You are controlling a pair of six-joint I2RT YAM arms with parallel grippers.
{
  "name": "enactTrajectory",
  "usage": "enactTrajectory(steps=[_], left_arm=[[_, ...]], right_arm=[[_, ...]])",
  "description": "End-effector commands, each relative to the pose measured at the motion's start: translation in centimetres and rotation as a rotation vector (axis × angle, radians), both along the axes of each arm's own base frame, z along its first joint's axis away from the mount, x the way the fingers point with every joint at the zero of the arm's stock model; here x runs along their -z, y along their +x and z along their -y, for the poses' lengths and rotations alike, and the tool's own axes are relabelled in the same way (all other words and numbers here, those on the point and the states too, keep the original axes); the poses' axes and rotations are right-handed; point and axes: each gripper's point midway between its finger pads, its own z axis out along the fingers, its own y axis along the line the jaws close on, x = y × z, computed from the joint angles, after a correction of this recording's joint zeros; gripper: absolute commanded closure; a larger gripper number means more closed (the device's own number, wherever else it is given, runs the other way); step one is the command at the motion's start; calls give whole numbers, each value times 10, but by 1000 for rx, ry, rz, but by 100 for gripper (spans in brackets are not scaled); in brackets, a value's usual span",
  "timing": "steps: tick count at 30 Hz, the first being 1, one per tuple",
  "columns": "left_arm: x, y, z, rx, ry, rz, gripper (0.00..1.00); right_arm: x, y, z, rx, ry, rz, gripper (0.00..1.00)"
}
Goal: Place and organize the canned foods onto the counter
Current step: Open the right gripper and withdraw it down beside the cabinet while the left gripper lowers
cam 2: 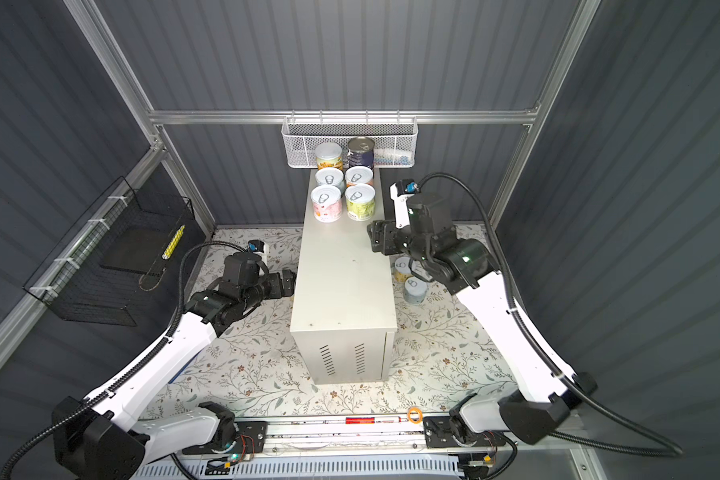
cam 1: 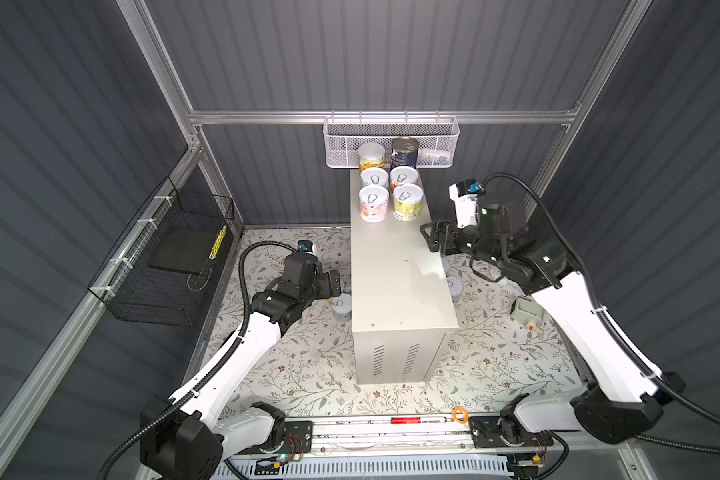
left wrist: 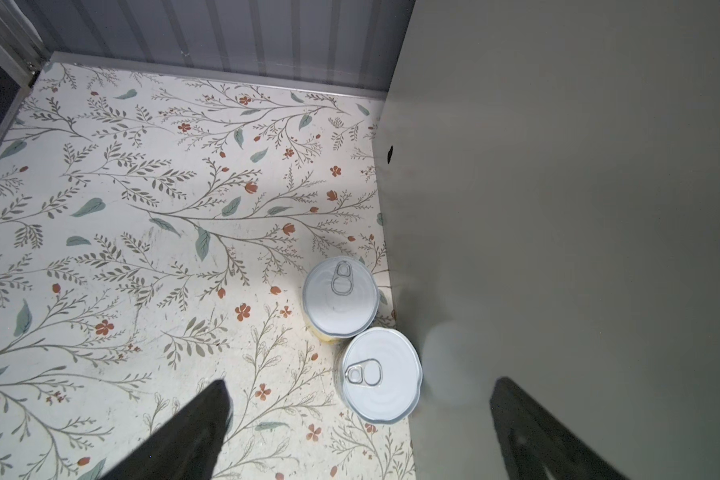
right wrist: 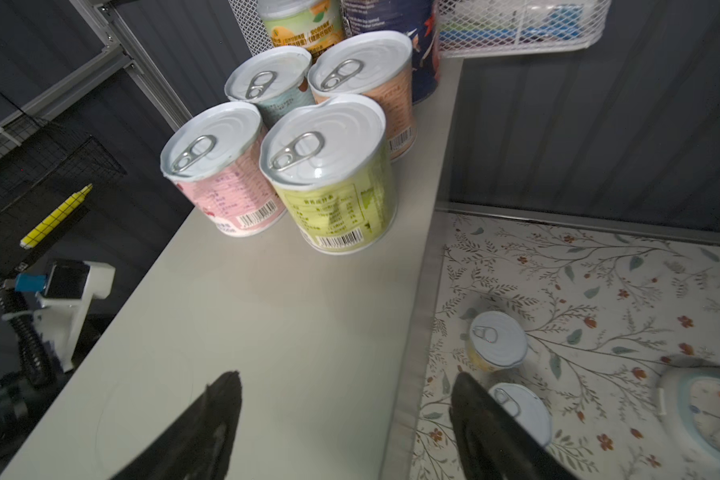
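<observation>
Though your tall white metal counter (cam 1: pixel 400 270) holds six labelled tin cans (cam 1: pixel 373 203), left claw (left wrist: pixel 362 384) and right claw (right wrist: pixel 346 376) gape wide, empty.

Both top views look steeply down from high above the near edge of the floral-patterned floor (cam 1: pixel 308 374), facing the far grey corrugated wall (cam 1: pixel 350 62). They share almost the whole scene, including both arms and the tall white metal box (cam 1: pixel 395 270). The left wrist view looks down from close at the floor left of that box, where two white-lidded cans (left wrist: pixel 341 297) stand. The right wrist view sits close over the box's top and faces its far end and the cluster of six cans (right wrist: pixel 325 166), which both top views also show.
</observation>
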Motion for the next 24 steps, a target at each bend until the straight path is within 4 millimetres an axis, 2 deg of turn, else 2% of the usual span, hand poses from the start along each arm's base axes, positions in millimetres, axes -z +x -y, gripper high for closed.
enactTrajectory(steps=[1, 4, 6, 9, 11, 15, 24], left_arm=[[18, -13, -15, -35, 38, -47, 1], [29, -20, -18, -42, 38, -75, 1], [39, -24, -17, -39, 31, -98, 1], [52, -28, -15, -37, 9, -124, 1], [59, -28, -14, -43, -4, -138, 1], [72, -27, -6, -37, -50, -152, 1], [96, -15, 11, -19, -111, -186, 1]], right_arm=[[5, -6, 24, 88, -4, 15, 12], [26, -9, 42, 146, -5, -20, 9], [48, -9, 50, 165, 22, -71, 8], [79, -8, 54, 173, 52, -141, 8], [92, -7, 53, 173, 56, -170, 8], [103, -7, 55, 176, 41, -192, 8], [107, -7, 55, 171, 44, -202, 7]])
